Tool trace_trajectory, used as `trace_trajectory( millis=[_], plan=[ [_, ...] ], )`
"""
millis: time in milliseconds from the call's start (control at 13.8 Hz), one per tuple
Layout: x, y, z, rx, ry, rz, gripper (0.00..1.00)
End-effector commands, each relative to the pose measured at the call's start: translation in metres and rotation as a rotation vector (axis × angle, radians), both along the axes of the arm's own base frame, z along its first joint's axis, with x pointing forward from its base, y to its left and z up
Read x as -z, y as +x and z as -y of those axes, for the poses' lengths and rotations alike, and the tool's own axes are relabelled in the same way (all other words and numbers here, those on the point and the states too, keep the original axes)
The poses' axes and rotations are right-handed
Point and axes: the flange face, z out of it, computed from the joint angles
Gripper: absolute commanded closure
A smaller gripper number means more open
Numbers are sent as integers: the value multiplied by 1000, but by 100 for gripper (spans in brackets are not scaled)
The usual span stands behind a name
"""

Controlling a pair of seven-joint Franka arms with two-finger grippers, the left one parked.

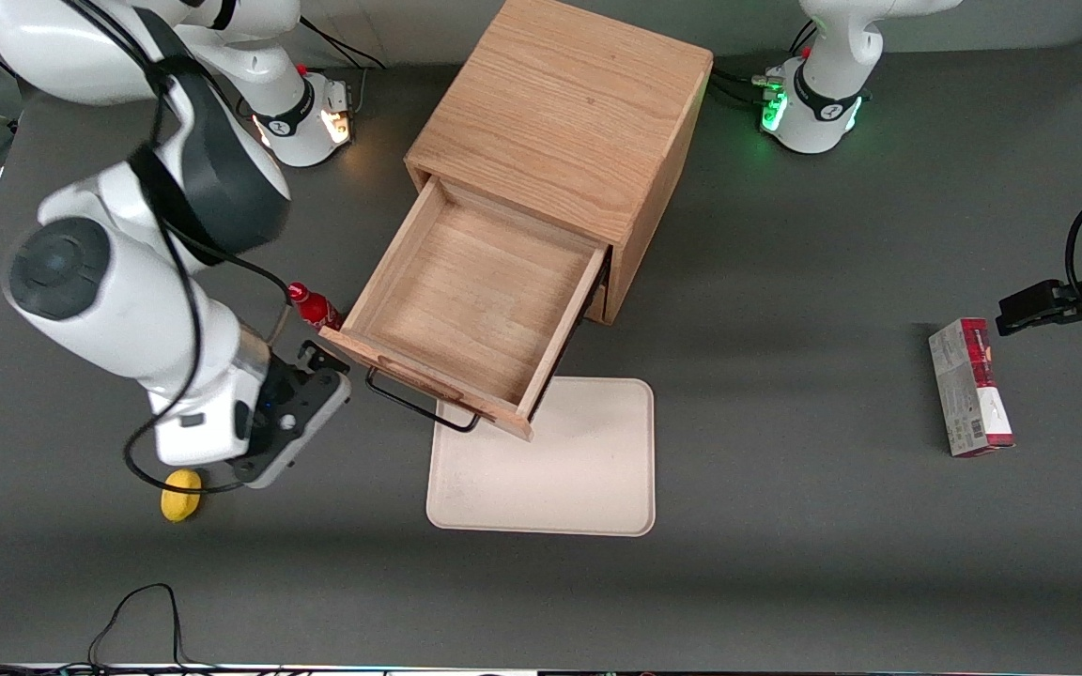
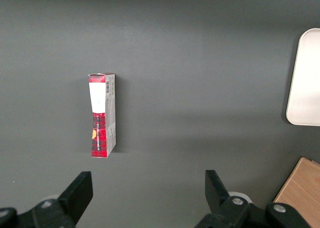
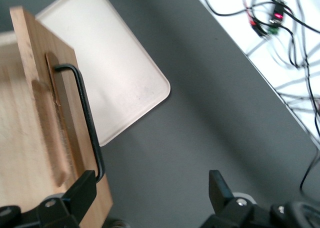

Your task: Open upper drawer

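The upper drawer [image 1: 466,300] of the light-oak cabinet [image 1: 569,122] stands pulled far out, its plain wood inside empty. Its black wire handle [image 1: 414,406] runs along the drawer front. My gripper [image 1: 311,361] is open, beside the handle's end toward the working arm's end of the table, holding nothing. In the right wrist view the drawer front [image 3: 42,138] and the handle [image 3: 85,118] show, and one of my fingers [image 3: 82,193] sits close against the handle's end while the other finger is far apart over bare table.
A cream tray [image 1: 550,460] lies on the table under the open drawer's front. A red bottle [image 1: 314,306] lies beside the drawer. A yellow object [image 1: 181,494] lies under my arm. A red-and-white box [image 1: 969,387] lies toward the parked arm's end.
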Motion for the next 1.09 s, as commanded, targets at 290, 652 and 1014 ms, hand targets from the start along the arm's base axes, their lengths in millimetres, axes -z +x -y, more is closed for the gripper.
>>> trace_trajectory(
  millis=[290,652,1014],
  plan=[
    [-39,-113,100,606,-22,-160,0],
    [-58,-193,180,764,62,-150,0],
    [-42,-184,193,741,-129,-119,0]
  ],
)
